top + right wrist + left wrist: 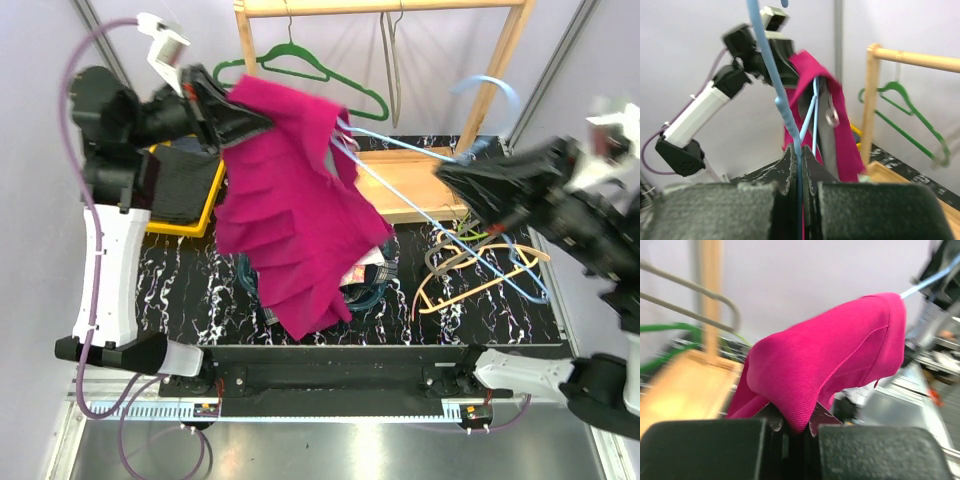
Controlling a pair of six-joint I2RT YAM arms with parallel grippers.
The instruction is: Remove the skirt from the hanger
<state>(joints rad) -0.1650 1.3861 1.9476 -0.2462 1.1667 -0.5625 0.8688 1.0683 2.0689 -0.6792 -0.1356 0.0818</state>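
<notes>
The magenta tiered skirt hangs in mid-air over the marbled table. Its waistband still sits on the light blue hanger. My left gripper is shut on the skirt's top left edge. In the left wrist view the fabric is pinched between the jaws of that gripper. My right gripper is shut on the blue hanger's neck; in the right wrist view the hanger wire runs up from the closed right gripper, with the skirt beyond it.
A wooden rack at the back carries a green hanger and a grey hanger. A yellow tray with dark cloth sits at the left. A basket lies under the skirt. Loose hangers lie at the right.
</notes>
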